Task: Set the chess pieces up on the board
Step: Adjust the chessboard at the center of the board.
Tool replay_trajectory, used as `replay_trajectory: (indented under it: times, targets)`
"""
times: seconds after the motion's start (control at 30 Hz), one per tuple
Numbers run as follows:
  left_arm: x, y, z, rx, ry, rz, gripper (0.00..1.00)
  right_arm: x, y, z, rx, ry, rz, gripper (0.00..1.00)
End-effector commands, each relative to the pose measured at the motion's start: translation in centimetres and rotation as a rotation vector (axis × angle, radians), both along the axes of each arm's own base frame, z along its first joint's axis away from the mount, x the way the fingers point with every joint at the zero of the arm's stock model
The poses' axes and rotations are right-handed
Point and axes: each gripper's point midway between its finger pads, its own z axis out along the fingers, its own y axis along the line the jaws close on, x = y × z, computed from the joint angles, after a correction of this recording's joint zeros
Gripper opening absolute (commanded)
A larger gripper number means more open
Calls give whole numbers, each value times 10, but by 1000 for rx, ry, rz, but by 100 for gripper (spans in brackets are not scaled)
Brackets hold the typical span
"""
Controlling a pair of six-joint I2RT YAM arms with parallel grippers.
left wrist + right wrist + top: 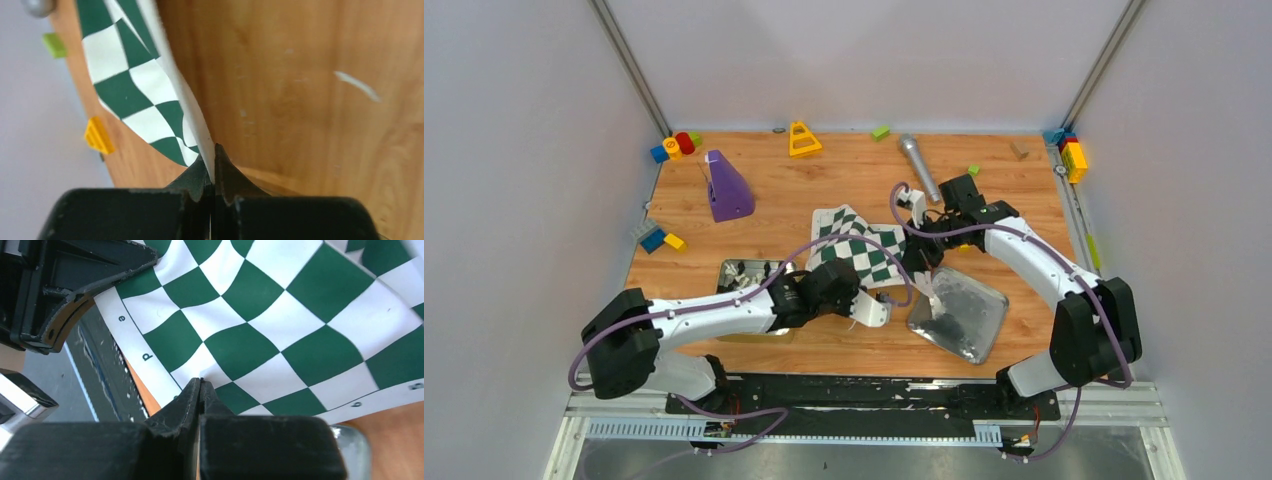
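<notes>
The board [860, 243], a thin green-and-white checkered mat, is rumpled and partly lifted at the middle of the table. My left gripper [886, 296] is shut on its near white border, and the left wrist view shows the border [172, 75] pinched between the jaws of the left gripper [214, 156]. At the board's right side my right gripper [915, 261] is shut on it; in the right wrist view the right gripper [201, 383] nips a fold of the board [280, 325]. The chess pieces [750, 270], black and white, lie in a metal tray [724, 283] left of the board.
A second shiny metal tray [964, 312] sits tilted under the right arm. At the back are a purple wedge [727, 187], a yellow block [803, 139], a silver cylinder [919, 167] and small green blocks [880, 131]. Coloured blocks crowd the back corners [676, 146] [1070, 152].
</notes>
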Motion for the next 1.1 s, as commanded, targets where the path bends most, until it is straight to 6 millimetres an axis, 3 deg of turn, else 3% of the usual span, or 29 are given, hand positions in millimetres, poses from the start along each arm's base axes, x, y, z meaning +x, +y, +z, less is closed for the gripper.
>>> replay_trajectory:
  times: [0.0,0.13,0.23,0.37,0.53,0.7,0.83,0.87,1.0,1.07]
  targets:
    - [-42,29,-41,202,168,-35,0,-3,-15,-11,-58,-90,44,0]
    - [-53,47,-51,311,238,-20,0,-16,-12,-12,-29,-39,76,0]
    - [-63,51,-47,321,282,-39,0,-25,-11,-4,-18,-11,110,3]
    - [-75,54,-38,323,322,-72,0,-30,-15,10,-37,-18,131,23]
    - [-81,47,-37,300,350,-89,5,1,-21,16,-100,-111,33,47]
    - [-75,38,-43,287,359,-42,27,35,-20,1,-157,-97,-66,50]
    - [-70,36,-41,268,337,-17,60,52,-21,-31,-218,-36,-99,49]
    - [-69,35,-40,263,331,-14,74,56,-21,-40,-235,-21,-101,48]
    - [-63,32,-29,216,292,1,94,68,-20,-72,-287,17,-104,43]
    - [-59,28,-19,169,264,9,99,74,-20,-85,-313,22,-106,40]
